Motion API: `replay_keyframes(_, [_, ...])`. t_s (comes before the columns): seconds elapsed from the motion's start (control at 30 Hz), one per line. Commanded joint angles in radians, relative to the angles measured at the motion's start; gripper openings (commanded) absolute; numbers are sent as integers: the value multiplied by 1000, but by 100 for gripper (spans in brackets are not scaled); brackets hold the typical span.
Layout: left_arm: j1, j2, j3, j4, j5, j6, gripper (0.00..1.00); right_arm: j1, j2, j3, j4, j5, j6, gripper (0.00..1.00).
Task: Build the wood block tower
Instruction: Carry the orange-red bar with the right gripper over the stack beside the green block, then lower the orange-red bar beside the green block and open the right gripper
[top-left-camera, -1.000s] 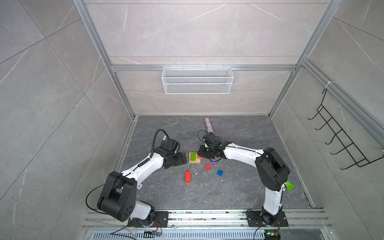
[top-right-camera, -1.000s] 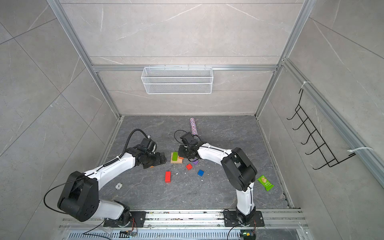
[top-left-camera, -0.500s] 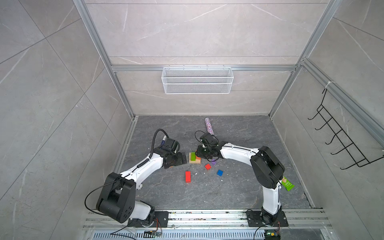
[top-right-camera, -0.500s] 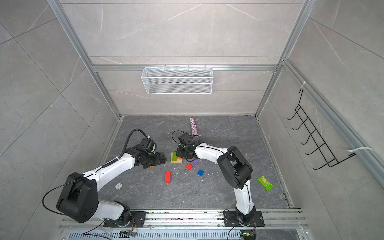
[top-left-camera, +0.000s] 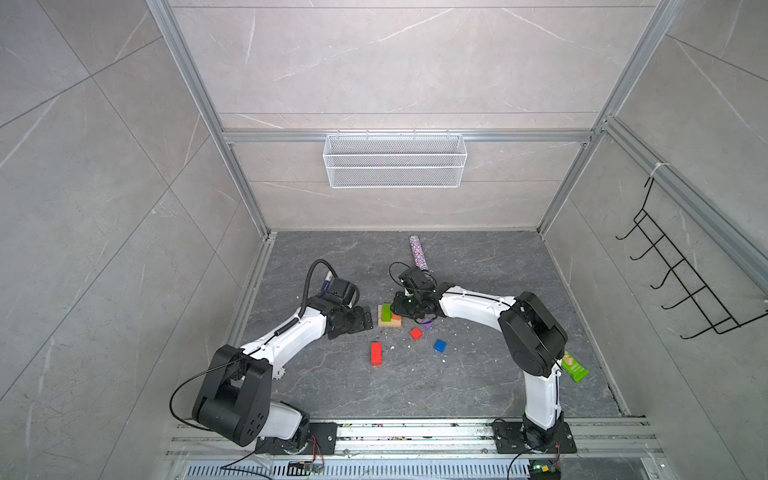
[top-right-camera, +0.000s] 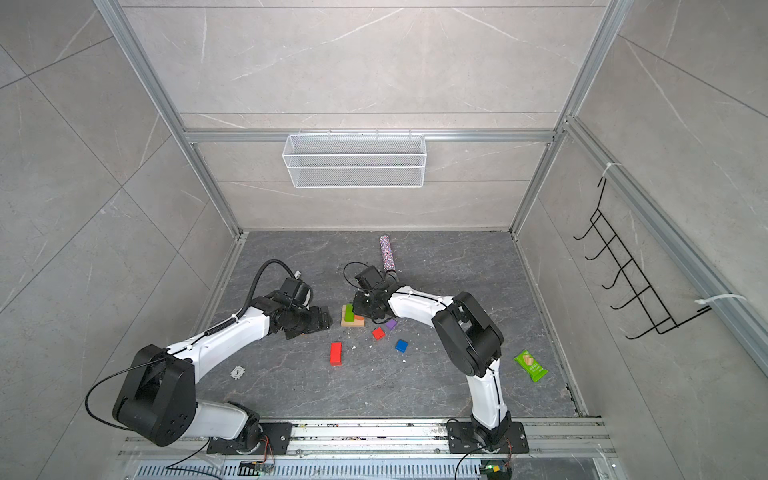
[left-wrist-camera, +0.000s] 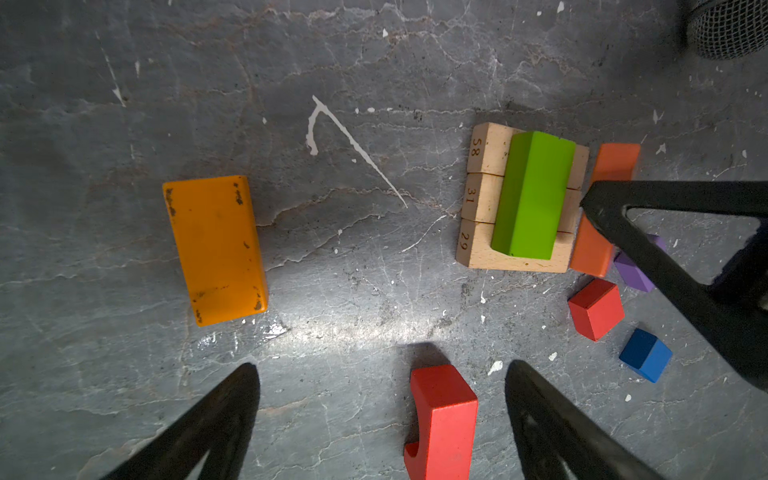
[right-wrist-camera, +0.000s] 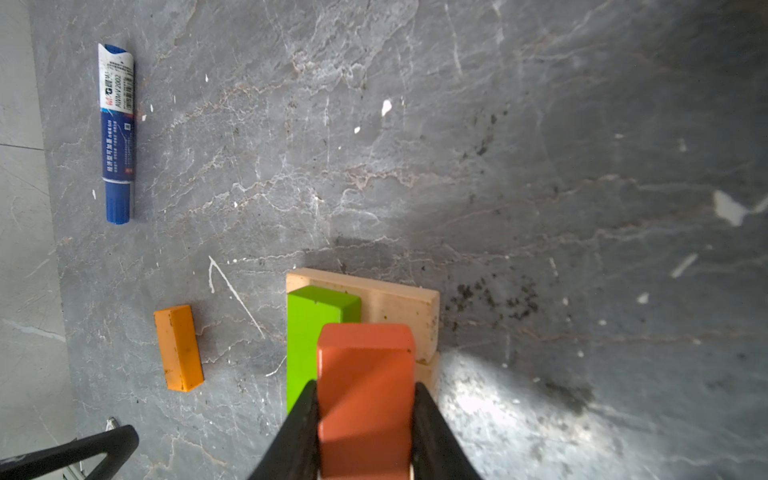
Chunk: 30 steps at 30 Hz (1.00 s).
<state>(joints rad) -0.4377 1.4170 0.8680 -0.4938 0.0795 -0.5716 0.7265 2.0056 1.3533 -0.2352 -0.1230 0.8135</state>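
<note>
The tower is a tan base (top-left-camera: 383, 323) (top-right-camera: 345, 323) (right-wrist-camera: 395, 299) of three oblongs with a green block (top-left-camera: 386, 312) (left-wrist-camera: 534, 195) lying across it. My right gripper (right-wrist-camera: 365, 385) (top-left-camera: 400, 309) is shut on an orange-red block (right-wrist-camera: 365, 365) (left-wrist-camera: 615, 160), held over the base beside the green one. Just left of the tower, my left gripper (left-wrist-camera: 382, 370) (top-right-camera: 322, 320) hangs open and low with nothing in it. A yellow-orange block (left-wrist-camera: 216, 249) (right-wrist-camera: 178, 349) lies beneath it. Loose on the floor are a red oblong (top-left-camera: 376, 353), a red cube (top-left-camera: 415, 333), a purple cube (top-right-camera: 390, 324) and a blue cube (top-left-camera: 439, 345).
A glittery tube (top-left-camera: 418, 252) lies behind the right wrist. A blue marker pen (right-wrist-camera: 118, 133) lies near the left wall. A green snack packet (top-right-camera: 530, 365) sits at the right, beside the right arm's base. A white wire basket (top-left-camera: 395, 162) hangs on the back wall.
My right gripper has carried the orange-red block a little leftward, onto the tan base beside the green block. The left arm has stayed still.
</note>
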Motion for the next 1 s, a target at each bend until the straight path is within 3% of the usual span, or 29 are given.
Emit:
replay_keyframes(0.0, [4, -24, -4, -13, -10, 23, 94, 8, 19, 23, -23, 14, 11, 5])
replay_keyframes(0.97, [5, -15, -4, -7, -2, 26, 94, 12, 21, 43, -47, 17, 3, 13])
